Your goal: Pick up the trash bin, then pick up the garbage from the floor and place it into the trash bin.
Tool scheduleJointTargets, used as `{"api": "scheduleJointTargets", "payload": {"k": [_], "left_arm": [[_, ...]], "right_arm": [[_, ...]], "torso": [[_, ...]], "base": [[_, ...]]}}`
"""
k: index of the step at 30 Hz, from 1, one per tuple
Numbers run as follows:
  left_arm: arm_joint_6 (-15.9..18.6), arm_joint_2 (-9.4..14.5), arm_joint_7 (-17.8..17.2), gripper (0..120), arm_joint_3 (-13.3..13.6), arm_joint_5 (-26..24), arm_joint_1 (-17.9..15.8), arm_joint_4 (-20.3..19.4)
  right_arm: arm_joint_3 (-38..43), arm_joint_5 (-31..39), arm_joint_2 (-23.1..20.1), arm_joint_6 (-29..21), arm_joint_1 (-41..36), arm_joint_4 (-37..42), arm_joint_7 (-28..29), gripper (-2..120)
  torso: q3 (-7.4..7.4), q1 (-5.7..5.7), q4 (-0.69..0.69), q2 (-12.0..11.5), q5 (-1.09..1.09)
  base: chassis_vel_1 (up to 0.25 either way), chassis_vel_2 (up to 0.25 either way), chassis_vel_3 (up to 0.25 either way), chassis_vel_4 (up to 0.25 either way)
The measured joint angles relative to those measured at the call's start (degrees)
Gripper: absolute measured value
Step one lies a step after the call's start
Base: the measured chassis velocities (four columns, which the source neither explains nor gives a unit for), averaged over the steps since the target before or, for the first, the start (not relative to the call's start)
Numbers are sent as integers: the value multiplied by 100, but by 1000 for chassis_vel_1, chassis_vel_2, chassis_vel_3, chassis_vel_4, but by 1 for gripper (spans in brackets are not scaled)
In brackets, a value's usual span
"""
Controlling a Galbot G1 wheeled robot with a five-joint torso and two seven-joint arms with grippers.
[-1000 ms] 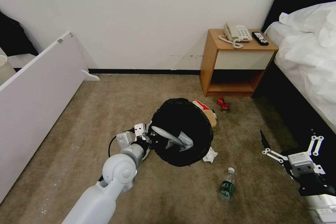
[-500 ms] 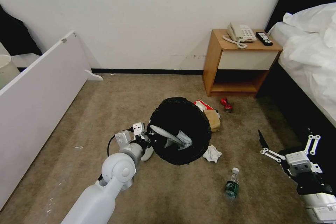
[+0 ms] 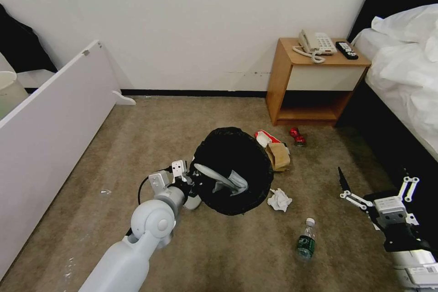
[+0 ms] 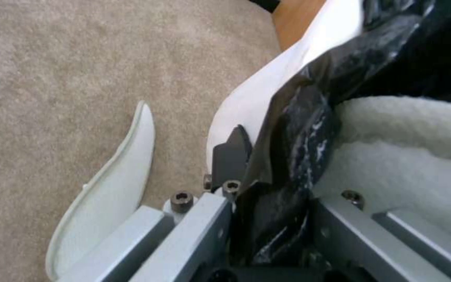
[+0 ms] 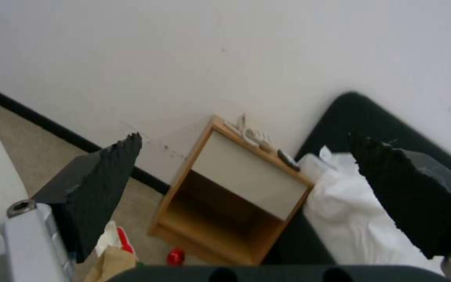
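Observation:
The trash bin (image 3: 237, 146), white with a black bag liner, hangs tilted over the carpet. My left gripper (image 3: 194, 181) is shut on its near rim, and the bin's white wall (image 4: 267, 90) runs past the gripper (image 4: 267, 152). One white slipper (image 3: 221, 179) lies inside the bin and another (image 4: 105, 196) lies on the floor under the wrist. On the carpet beside the bin are a crumpled paper (image 3: 279, 200), a plastic bottle (image 3: 306, 245), a brown paper bag (image 3: 278, 156), a red-white packet (image 3: 265, 138) and a red can (image 3: 297, 137). My right gripper (image 3: 375, 185) (image 5: 246, 139) hovers open at the right, holding nothing.
A wooden nightstand (image 3: 315, 96) with a phone (image 3: 317, 43) and remote (image 3: 346, 50) stands against the back wall. The bed (image 3: 406, 82) fills the right side. A white board (image 3: 50, 118) leans along the left, with a cream bucket (image 3: 7, 91) behind it.
The whole view has shifted, so floor and furniture sit slightly further right. The bin stays in the left gripper, and the crumpled paper and paper bag now show clear of its rim.

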Motion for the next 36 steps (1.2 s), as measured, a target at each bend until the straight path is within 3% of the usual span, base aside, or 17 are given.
{"api": "scheduleJointTargets", "payload": {"k": [7, 9, 11, 12, 15, 16, 18, 19, 20, 21, 22, 24, 25, 27, 30, 32, 36], "left_arm": [[92, 46, 53, 0, -47, 126, 79, -26], [98, 55, 69, 0, -51, 159, 102, -29], [107, 69, 81, 0, -57, 207, 142, -38], [107, 69, 81, 0, -57, 207, 142, -38], [114, 81, 110, 0, -61, 260, 184, -56], [114, 81, 110, 0, -61, 260, 184, -56], [121, 87, 122, 0, -62, 299, 219, -65], [121, 87, 122, 0, -62, 299, 219, -65], [121, 90, 130, 0, -60, 323, 241, -73], [121, 90, 130, 0, -60, 323, 241, -73], [121, 93, 137, 0, -61, 339, 266, -82], [121, 98, 144, 0, -82, 346, 288, -92], [121, 98, 144, 0, -82, 346, 288, -92], [114, 104, 152, 0, -124, 353, 306, -94], [110, 102, 157, 0, -132, 359, 309, -93], [92, 86, 160, 0, -141, 383, 313, -91], [79, 61, 161, 0, -150, 397, 313, -89]], "right_arm": [[-273, -159, -47, -850, -228, 12, 538, 100], [-299, -30, -250, -1053, -273, 11, 689, 100], [-337, 381, -764, -1421, -336, 12, 977, 100], [-337, 381, -764, -1421, -336, 12, 977, 100], [-408, 1003, -1449, -1963, -344, 12, 1381, 100], [-408, 1003, -1449, -1963, -344, 12, 1381, 100], [-445, 1495, -2033, -2336, -371, 33, 1699, 100], [-445, 1495, -2033, -2336, -371, 33, 1699, 100], [-440, 1952, -2640, -2593, -413, 60, 1931, 100], [-440, 1952, -2640, -2593, -413, 60, 1931, 100], [-397, 2511, -3306, -2787, -433, 65, 2174, 100], [-340, 3239, -3978, -2979, -449, 44, 2475, 100], [-340, 3239, -3978, -2979, -449, 44, 2475, 100], [-340, 4215, -4938, -3208, -335, -40, 2954, 100], [-416, 4627, -5333, -3283, -228, -91, 3137, 100], [-752, 5564, -6237, -3459, 79, -242, 3645, 100], [-1117, 6179, -6729, -3740, 369, -451, 4017, 100]], "torso": [[0, 0, -1, -1, 2], [0, 0, -1, 0, 1], [0, 0, -1, 0, 2], [0, 0, -1, 0, 2], [0, 0, -1, 0, 2], [0, 0, -1, 0, 2], [0, 0, -1, 0, 3], [0, 0, -1, 0, 3], [0, 0, -2, 0, 4], [0, 0, -2, 0, 4], [0, 0, 0, 0, 1], [0, 0, 0, -1, 2], [0, 0, 0, -1, 2], [0, 0, -1, 0, 0], [0, 0, -1, 0, 1], [0, 0, 1, -1, 0], [1, 0, 2, -1, 1]], "base": [[0, 0, 0, 0], [0, 0, 0, 0], [0, 0, 0, 0], [0, 0, 0, 0], [0, 0, 0, 0], [0, 0, 0, 0], [0, 0, 0, 0], [0, 0, 0, 0], [0, 0, 0, 0], [0, 0, 0, 0], [0, 0, 0, 0], [0, 0, 0, 0], [0, 0, 0, 0], [0, 0, 0, 0], [0, 0, 0, 0], [0, 0, 0, 0], [0, 0, 0, 0]]}}
